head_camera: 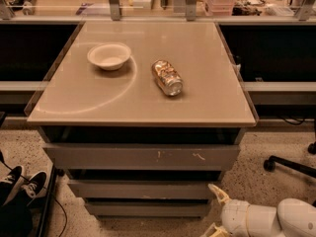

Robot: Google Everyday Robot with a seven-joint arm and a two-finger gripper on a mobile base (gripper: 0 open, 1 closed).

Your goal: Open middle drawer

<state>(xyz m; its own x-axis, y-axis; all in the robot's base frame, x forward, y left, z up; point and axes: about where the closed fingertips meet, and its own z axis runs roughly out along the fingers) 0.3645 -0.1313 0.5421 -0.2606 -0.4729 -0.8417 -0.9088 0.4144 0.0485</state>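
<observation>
Below the beige cabinet top (212, 100), three grey fronts are stacked. The middle drawer (143, 189) is seen as the plain, handleless front between the taller front with white scratch marks (140, 157) above and the narrowest front (148, 210) beneath. A dark gap is noted above each front. The middle drawer is set slightly further back than the scratched front.

At the lower right edge of the view, the gripper (214, 211) is held low, just beside the right ends of the middle and lowest fronts. Its white arm (266, 218) is extended in from the right. The two pale fingers (218, 193) are spread well apart, one above the other, and nothing is held between them. The upper fingertip is placed close to the right end of the middle drawer; contact cannot be told.

On the top, a white bowl (109, 56) is set upright toward the back left. A crushed metal can (167, 77) is laid on its side near the centre, apart from the bowl.

Dark shoes with white soles (22, 179) are seen on the speckled floor (276, 142) at left. A black chair base (289, 164) is noted at right.
</observation>
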